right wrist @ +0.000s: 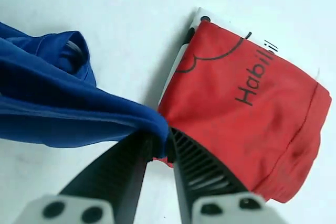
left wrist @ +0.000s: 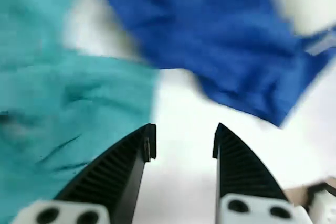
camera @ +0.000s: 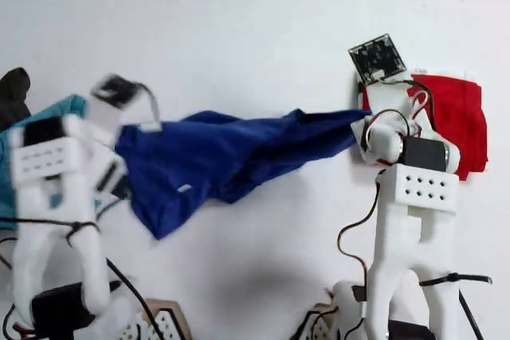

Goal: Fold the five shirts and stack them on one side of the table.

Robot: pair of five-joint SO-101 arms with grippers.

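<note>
Hovers with left gripper (left wrist: 184, 129) spread above the white table (camera: 239, 29), between teal shirt (left wrist: 63, 114) and blue shirt (camera: 215, 157); pinches the rumpled blue shirt's end, stretched across mid-table, in right gripper (right wrist: 163, 140), just beside the folded red shirt (right wrist: 247, 103).

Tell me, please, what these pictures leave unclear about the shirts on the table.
- Teal shirt: high view, mostly hidden by the left arm; left wrist view, cut off at the edge.
- Red shirt: high view, partly covered by the right arm.
- Dark thing: high view, cut off at the picture's edge; cannot be identified.
</note>
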